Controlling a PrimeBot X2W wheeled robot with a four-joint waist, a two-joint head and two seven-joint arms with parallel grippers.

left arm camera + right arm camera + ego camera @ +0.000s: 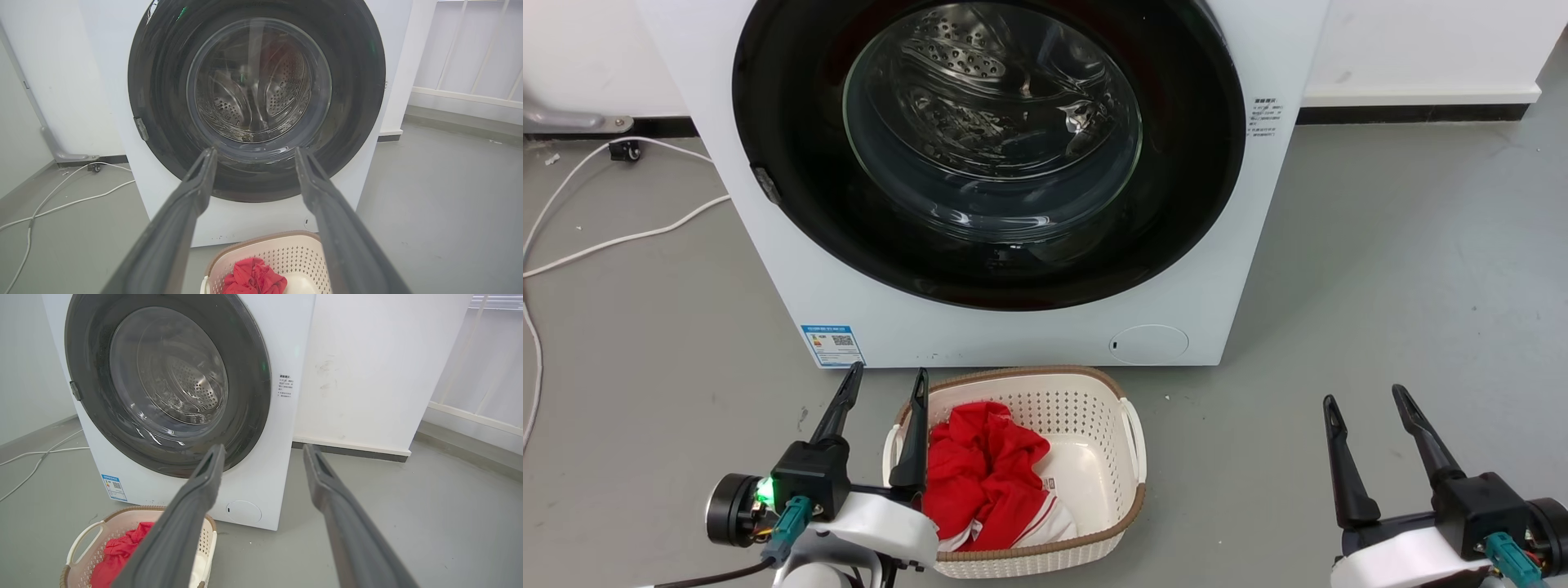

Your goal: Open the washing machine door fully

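Door closed, arms on standby.
The washing machine door (988, 147) sat flush in the washing machine (1013, 335), directly ahead. The left gripper (889, 371) and right gripper (1364, 396) hung low and well apart from it, fingers spread and empty, probably leaving room to approach the door's left-edge catch (765, 186).

Laundry corner, bare test-room look: washing machine (1013, 335), laundry basket (1086, 404), grey floor (1405, 269), loose white cable (629, 238).
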